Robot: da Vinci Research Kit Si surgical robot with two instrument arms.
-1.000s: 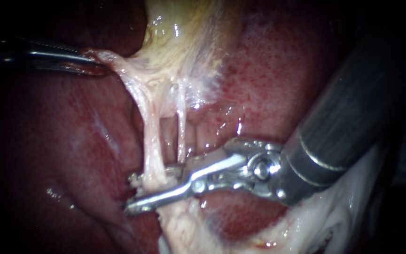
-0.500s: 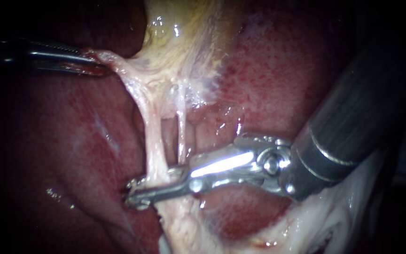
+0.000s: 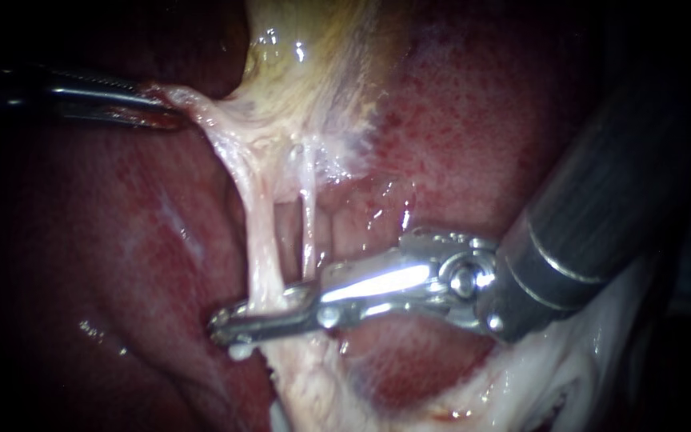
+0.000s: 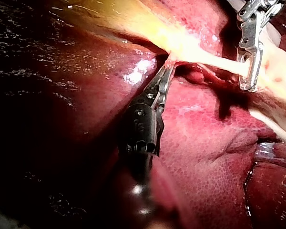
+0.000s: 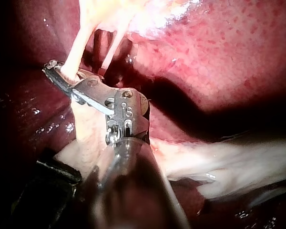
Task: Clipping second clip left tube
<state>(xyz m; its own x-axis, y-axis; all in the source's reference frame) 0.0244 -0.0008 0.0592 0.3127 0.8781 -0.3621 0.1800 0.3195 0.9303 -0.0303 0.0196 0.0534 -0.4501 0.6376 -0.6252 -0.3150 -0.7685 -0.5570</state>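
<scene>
Right instrument (image 3: 227, 328) apparently clamps the left tube (image 3: 261, 240); left instrument (image 3: 165, 112) holds tissue (image 3: 201, 112).

Surgical lab rig. Evidence: wet dark-red mottled liver (image 3: 473, 120) fills all three views, pale yellow glistening gallbladder (image 3: 305, 64) against it, slender steel left instrument (image 3: 171, 118) and dark-shafted steel right instrument (image 3: 229, 328) close in on tissue, tight spot lighting, black surround.
</scene>
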